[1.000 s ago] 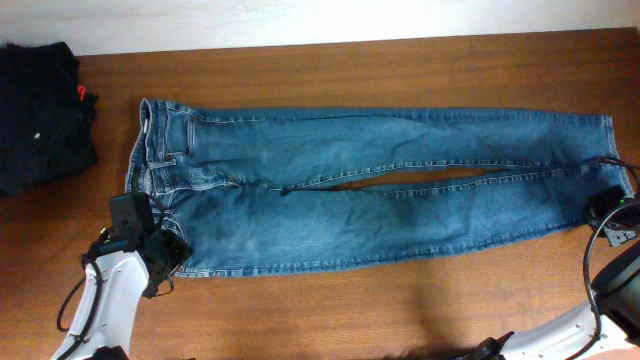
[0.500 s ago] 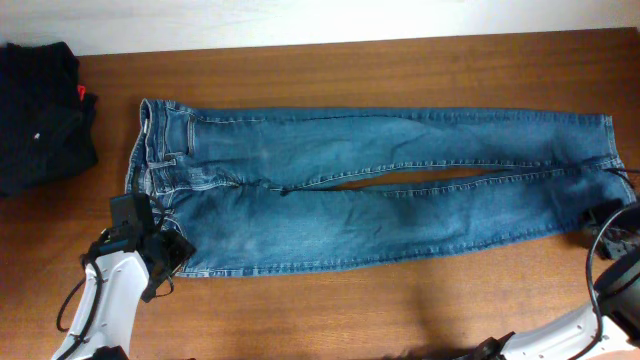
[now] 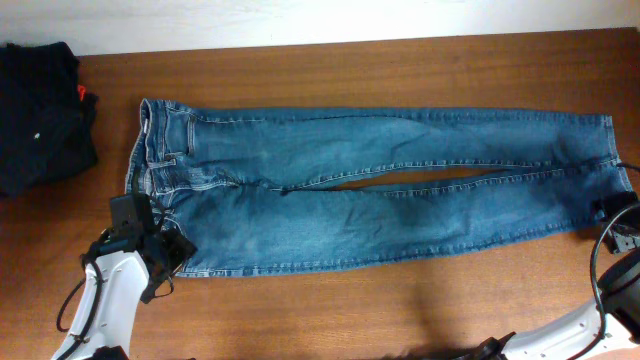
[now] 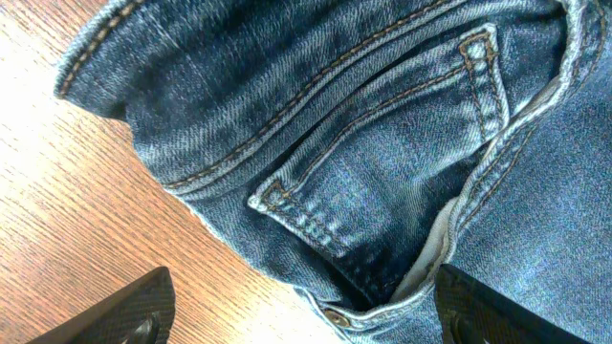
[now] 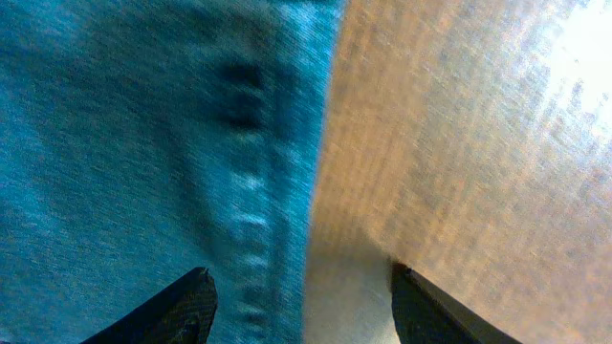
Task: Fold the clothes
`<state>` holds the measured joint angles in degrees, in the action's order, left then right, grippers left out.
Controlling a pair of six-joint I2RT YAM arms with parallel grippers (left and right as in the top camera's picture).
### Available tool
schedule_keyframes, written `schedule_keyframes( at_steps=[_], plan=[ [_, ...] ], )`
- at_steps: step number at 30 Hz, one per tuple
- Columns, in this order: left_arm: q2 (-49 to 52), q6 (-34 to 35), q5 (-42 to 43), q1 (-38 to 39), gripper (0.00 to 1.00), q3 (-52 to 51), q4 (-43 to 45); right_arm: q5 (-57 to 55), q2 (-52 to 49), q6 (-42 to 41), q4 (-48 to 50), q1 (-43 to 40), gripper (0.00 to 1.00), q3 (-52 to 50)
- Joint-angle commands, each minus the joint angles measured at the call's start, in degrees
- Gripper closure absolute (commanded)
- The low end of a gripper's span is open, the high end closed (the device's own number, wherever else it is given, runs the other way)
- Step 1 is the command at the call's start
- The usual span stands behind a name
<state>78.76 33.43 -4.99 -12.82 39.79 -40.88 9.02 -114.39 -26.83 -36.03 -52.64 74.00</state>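
Note:
The blue jeans [image 3: 380, 190] lie flat on the wooden table [image 3: 400, 310], waist to the left and both legs stretched to the right. My left gripper [image 3: 170, 250] hovers at the near corner of the waistband. It stands open [image 4: 306, 320], with the waistband button [image 4: 335, 315] and bare wood between its fingers. My right gripper [image 3: 612, 213] is at the hem of the near leg, also open [image 5: 301, 311]. The hem seam [image 5: 263, 191] of the denim runs between its fingers and nothing is gripped.
A black garment pile [image 3: 40, 115] with a small red tag [image 3: 81, 93] sits at the far left corner. The table's back edge meets a white wall [image 3: 300, 20]. The right arm's cable [image 3: 600, 260] loops near the right edge.
My right gripper has opened and released the leg hem, which has settled back slightly to the left. My left gripper has opened a little wider and stayed in place.

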Motion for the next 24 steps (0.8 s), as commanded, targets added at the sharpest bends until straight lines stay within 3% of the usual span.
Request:
schedule_keyframes(
  at_steps=[1, 5, 9, 15, 19, 24],
  plan=[
    [0.0, -0.7, -0.7, -0.1, 0.13, -0.4, -0.1, 4.8, -4.3, 0.9, 1.2, 0.6, 0.36, -0.7],
    [0.0, -0.7, -0.7, -0.1, 0.13, -0.4, -0.1, 7.0, -4.4, 1.1, 2.3, 0.6, 0.37, -0.7],
    [0.0, -0.7, -0.7, -0.1, 0.13, -0.4, -0.1, 7.1, -4.4, 1.1, 2.4, 0.6, 0.56, -0.7],
    [0.0, -0.7, -0.7, -0.1, 0.13, -0.4, -0.1, 7.1, -4.4, 1.1, 1.8, 0.6, 0.67, -0.7],
    [0.0, -0.7, -0.7, -0.1, 0.13, -0.4, -0.1, 7.0, -4.4, 2.8, 1.6, 0.6, 0.90, -0.7],
    [0.0, -0.7, -0.9, -0.1, 0.13, -0.4, -0.1, 7.0, -4.4, 2.8, 1.5, 0.6, 0.92, -0.7]
  ],
)
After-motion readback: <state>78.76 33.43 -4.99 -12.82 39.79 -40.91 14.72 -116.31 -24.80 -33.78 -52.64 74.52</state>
